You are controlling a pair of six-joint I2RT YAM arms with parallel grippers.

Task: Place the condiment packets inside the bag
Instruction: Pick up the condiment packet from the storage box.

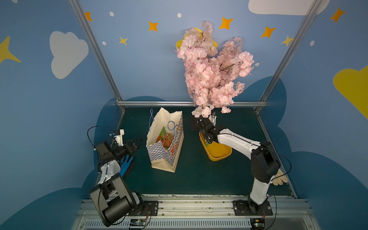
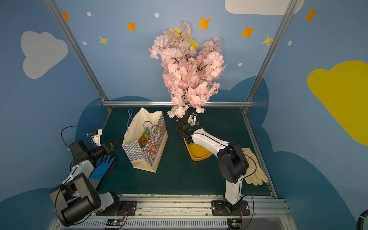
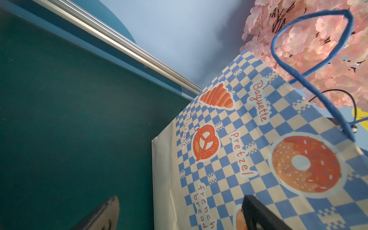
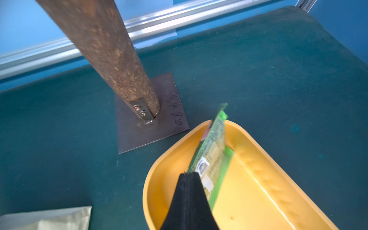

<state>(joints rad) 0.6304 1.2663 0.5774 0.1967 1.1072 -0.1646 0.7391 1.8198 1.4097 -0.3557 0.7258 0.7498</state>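
Counter (image 1: 199, 177) first: a dark green mat. The artificial blossom tree (image 1: 213, 73) is bolted to a steel base plate (image 4: 139, 137) near the back edge. Its branches hang over the right arm's wrist, so I judge any lift there should stay low and come out toward the front edge.

The paper gift bag (image 1: 157, 156) stands upright left of the counter's middle with its mouth gaping upward, which lets pouches drop straight in. Some condiment packets (image 1: 166, 138) already lean inside it.

The yellow tub (image 1: 219, 152) sits right of the middle, its far end just beside the base plate, and serves as the supply.

My left end effector (image 1: 139, 145) waits with jaws wide apart just beside the bag's checkered face. I read that as standing ready to steady the bag; I cannot tell whether it touches.

My right end effector (image 4: 188, 175) is down in the tub, jaws pressed together on the edge of one green condiment packet (image 4: 213, 151). That packet stands on edge, its far corner poking past the tub's rim. Pinching the edge keeps the pouch slim for the bag's mouth. A green strip beneath may be another packet; I cannot tell.
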